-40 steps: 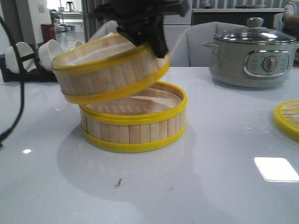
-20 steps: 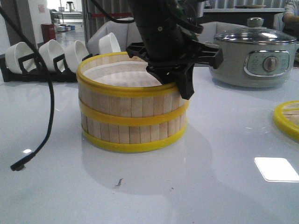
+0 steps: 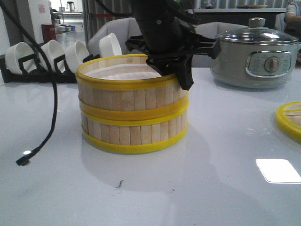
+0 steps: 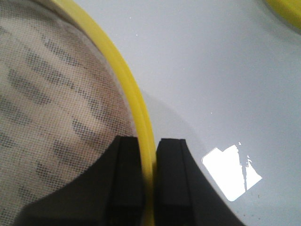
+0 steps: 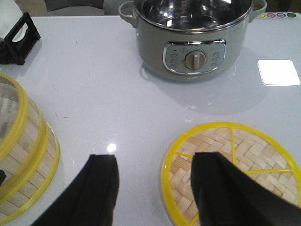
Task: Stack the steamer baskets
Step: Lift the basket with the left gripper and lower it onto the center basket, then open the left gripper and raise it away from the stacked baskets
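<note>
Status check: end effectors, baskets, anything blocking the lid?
Left end effector clamped on upper basket rim, seated on lower basket. Right end effector open, above lid. Nothing blocking.

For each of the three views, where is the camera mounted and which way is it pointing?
Front view: low at the table edge, facing forward at the stacked steamer baskets; the left hand grips the top rim.
Left wrist view: on the left arm, looking down its hand clamped on that yellow rim.
Right wrist view: on the right arm, above the table; open right hand over the lid, grey pot beyond.
Shared: front and right wrist views both show baskets, pot and lid.
</note>
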Robot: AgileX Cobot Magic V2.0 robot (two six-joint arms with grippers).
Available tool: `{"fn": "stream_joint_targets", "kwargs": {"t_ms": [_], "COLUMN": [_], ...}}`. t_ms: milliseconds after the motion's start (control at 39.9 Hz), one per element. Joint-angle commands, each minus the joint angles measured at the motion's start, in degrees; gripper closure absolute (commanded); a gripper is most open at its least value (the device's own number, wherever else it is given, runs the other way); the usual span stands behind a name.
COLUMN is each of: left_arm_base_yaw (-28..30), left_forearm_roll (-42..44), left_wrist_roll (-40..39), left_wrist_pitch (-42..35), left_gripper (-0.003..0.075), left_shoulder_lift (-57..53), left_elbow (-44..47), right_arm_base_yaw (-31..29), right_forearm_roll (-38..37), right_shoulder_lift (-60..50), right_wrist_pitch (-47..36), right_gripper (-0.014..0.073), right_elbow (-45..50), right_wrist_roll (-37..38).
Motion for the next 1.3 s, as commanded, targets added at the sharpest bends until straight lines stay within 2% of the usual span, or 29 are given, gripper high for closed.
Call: {"fn": "stream_joint_targets", "kwargs": {"t_ms": [0,401,501,651,726,977,1052,1127,1202,1277], "left_arm_base_yaw": [0.54,0.69,0.69,0.69,0.69,0.69,0.69,0.83,1.62,3.26], "left_forearm_roll": [0.3,0.3,0.3,0.3,0.3,0.3,0.42,0.77,1.83,1.8], "left_wrist_roll": [-0.2,-0.2,-0.2,-0.2,-0.2,-0.2,-0.2,-0.5,-1.42,-1.46], "left_wrist_pitch": [-3.73,-3.85,-3.85,-3.85,-3.03,1.21,2.74,3.98,4.25,4.13], "left_gripper": [0.0633,0.0622,0.0542,0.0295,0.0227,0.0224,0.0231,0.03,0.0449,0.0657], "left_shoulder_lift": [-3.52,-3.4,-3.4,-3.4,-3.4,-3.4,-3.4,-3.51,-3.63,-4.44], "left_elbow": [-2.25,-2.25,-2.25,-2.52,-3.87,-11.76,-13.98,-15.9,-17.62,-19.28], "right_arm_base_yaw": [-0.01,-0.01,-0.01,-0.01,-0.01,-0.01,-0.01,-0.01,-0.01,-0.01], "right_forearm_roll": [0.36,0.36,0.36,0.36,0.36,0.36,0.36,0.36,0.36,0.36], "right_shoulder_lift": [-0.59,-0.59,-0.59,-0.59,-0.59,-0.59,-0.59,-0.59,-0.59,-0.59], "right_wrist_pitch": [-4.17,-4.17,-4.17,-4.12,-4.06,-3.99,-3.83,-3.71,-3.61,-3.58], "right_gripper": [0.0129,0.0129,0.0129,0.0129,0.0129,0.0129,0.0129,0.0129,0.0129,0.0129], "right_elbow": [-2.38,-2.38,-2.38,-2.38,-2.38,-2.38,-2.38,-2.38,-2.38,-2.38], "right_wrist_roll": [-0.6,-0.6,-0.6,-0.6,-0.6,-0.6,-0.6,-0.6,-0.6,-0.6]}}
